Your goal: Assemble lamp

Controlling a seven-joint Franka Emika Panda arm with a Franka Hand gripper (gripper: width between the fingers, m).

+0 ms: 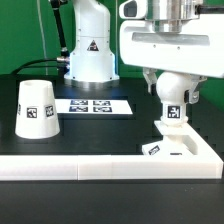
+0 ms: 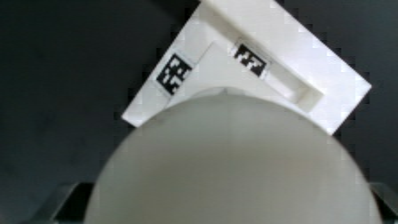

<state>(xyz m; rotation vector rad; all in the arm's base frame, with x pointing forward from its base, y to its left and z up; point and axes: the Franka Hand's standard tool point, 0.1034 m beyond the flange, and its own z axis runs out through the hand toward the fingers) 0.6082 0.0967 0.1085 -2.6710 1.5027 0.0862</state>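
Note:
My gripper (image 1: 171, 92) is shut on the round head of the white bulb (image 1: 172, 98), which stands upright with a tag facing the camera. The bulb's stem reaches down to the flat square base (image 1: 178, 148) at the exterior view's right, against the white rail. I cannot tell how deep the stem sits in the base. In the wrist view the bulb (image 2: 222, 160) fills most of the picture and leaves my fingertips showing at the bottom corners. The base (image 2: 249, 60) with two tags shows beyond it. The tapered shade (image 1: 36, 110) stands mouth down on the exterior view's left, far from my gripper.
The marker board (image 1: 95, 104) lies flat on the black table between the shade and the base. The robot pedestal (image 1: 88, 50) stands behind it. A white rail (image 1: 90, 166) runs across the table, with black table top in front of it.

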